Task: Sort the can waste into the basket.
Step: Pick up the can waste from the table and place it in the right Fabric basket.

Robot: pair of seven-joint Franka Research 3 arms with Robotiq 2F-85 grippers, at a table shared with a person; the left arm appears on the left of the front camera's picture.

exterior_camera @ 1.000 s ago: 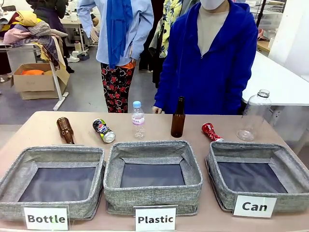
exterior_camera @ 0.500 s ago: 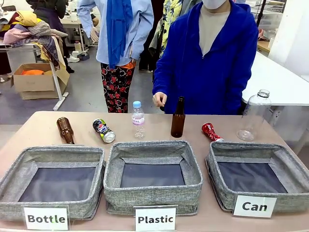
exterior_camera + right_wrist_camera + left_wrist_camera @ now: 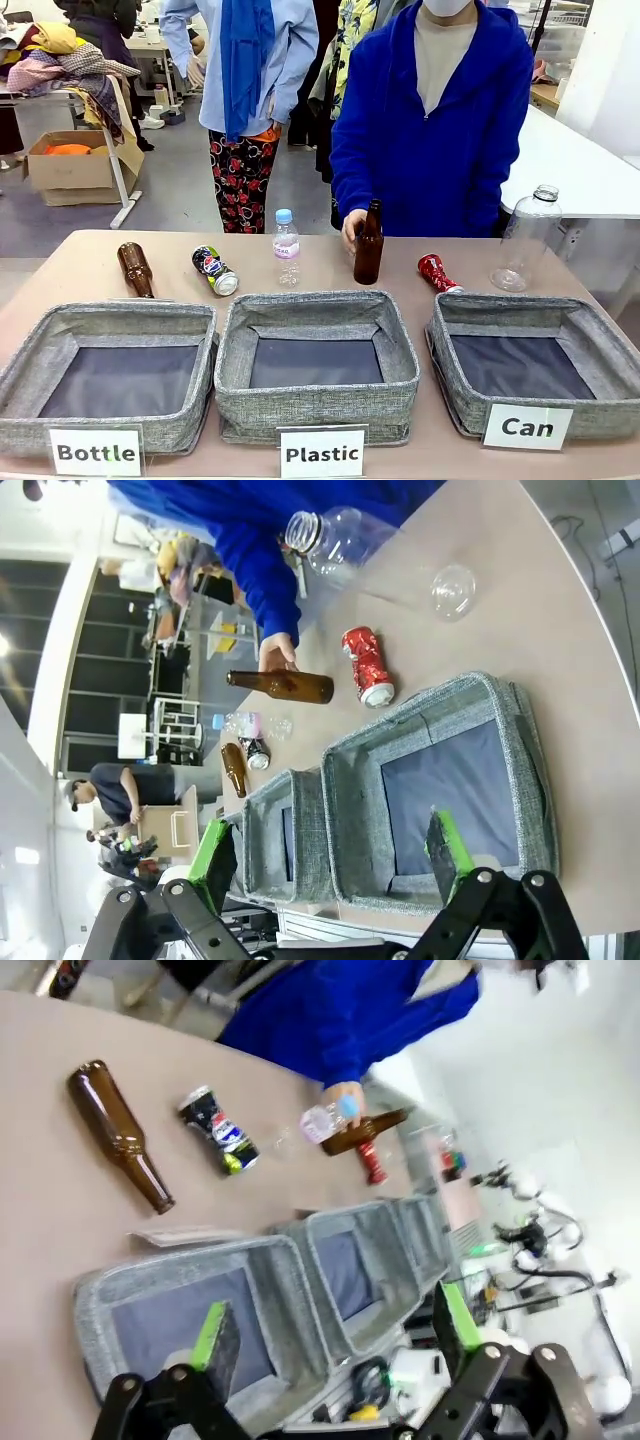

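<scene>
Left hand and right hand hang wide open and empty, likely poised to pick: the crushed red can lies on the counter just past the "Can" basket ahead of the right hand, the dark can well beyond the left hand.

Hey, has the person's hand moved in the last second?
Yes. The hand has gone rightward in the front view, ending right beside the standing brown bottle, which stays put.
</scene>
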